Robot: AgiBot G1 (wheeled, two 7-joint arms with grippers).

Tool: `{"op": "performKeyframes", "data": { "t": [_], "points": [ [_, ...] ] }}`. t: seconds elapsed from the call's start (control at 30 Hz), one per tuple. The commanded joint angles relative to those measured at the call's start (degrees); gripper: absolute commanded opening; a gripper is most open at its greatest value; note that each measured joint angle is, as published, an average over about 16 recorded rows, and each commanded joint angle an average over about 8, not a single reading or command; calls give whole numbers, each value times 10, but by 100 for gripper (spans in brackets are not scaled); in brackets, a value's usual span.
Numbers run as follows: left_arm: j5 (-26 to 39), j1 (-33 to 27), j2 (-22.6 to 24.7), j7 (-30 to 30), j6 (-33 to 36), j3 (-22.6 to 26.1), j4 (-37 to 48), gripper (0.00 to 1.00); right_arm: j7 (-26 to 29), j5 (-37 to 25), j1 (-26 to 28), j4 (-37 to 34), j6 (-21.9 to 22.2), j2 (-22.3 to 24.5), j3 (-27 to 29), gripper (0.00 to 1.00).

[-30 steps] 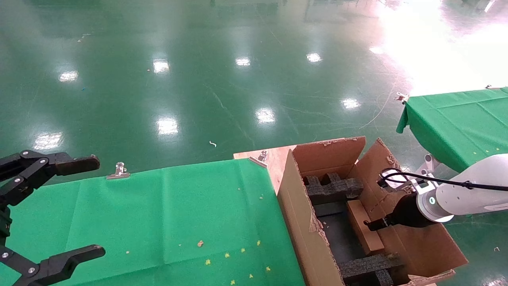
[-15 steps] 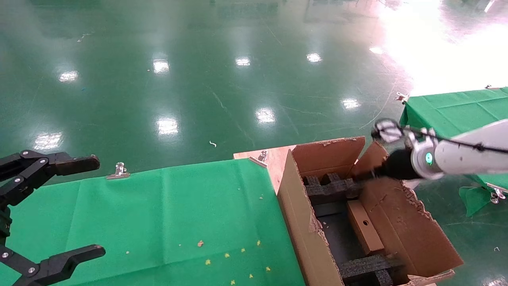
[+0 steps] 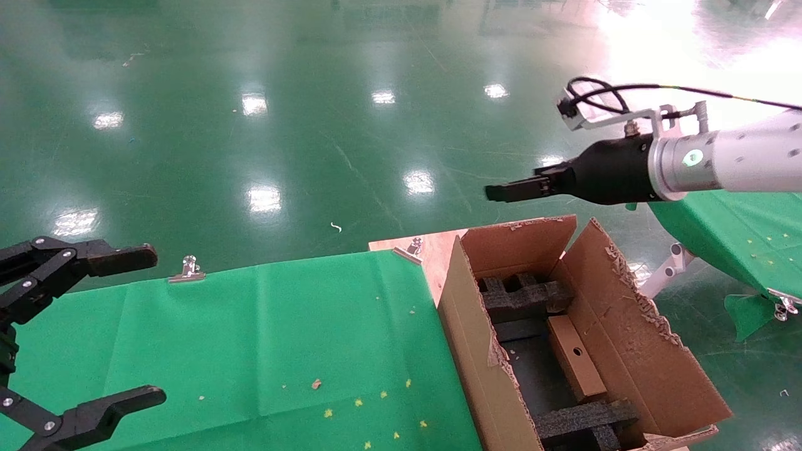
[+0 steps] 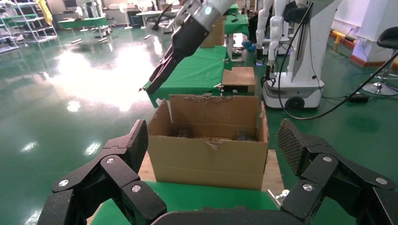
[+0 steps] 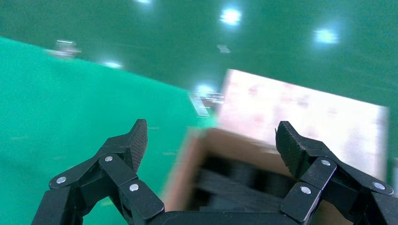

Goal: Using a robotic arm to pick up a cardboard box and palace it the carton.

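The small cardboard box (image 3: 575, 357) lies inside the carton (image 3: 467, 326), between two black foam blocks (image 3: 523, 297), round hole facing up. My right gripper (image 3: 498, 191) on the white robotic arm (image 3: 739, 160) hovers high above the carton's far end. It is open and holds nothing, as the right wrist view shows (image 5: 213, 136) over the blurred carton (image 5: 197, 159). My left gripper (image 3: 149, 326) stands open at the left edge of the green table. In the left wrist view the left gripper (image 4: 214, 138) faces the carton (image 4: 206, 157).
A green cloth covers the table (image 3: 282, 338), held by metal clips (image 3: 187, 269). The carton stands on a wooden board (image 3: 432, 250). A second green table (image 3: 752, 232) is at the right. Other robot bases (image 4: 300, 56) stand behind the carton.
My right gripper has risen out of the carton, up and toward the far left, leaving the cardboard box inside. The left arm has not moved.
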Motion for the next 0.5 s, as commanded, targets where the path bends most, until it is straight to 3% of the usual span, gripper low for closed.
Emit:
{"op": "performKeyframes", "data": {
  "t": [0.03, 0.23, 0.5],
  "points": [
    [0, 0, 0, 0, 0, 0, 0, 100, -11, 39, 10, 4, -28, 4, 12, 100],
    [0, 0, 0, 0, 0, 0, 0, 100, -22, 97, 24, -11, -69, 5, 28, 100],
    [0, 0, 0, 0, 0, 0, 0, 100, -25, 99, 24, -13, -72, 5, 29, 100]
  ]
}}
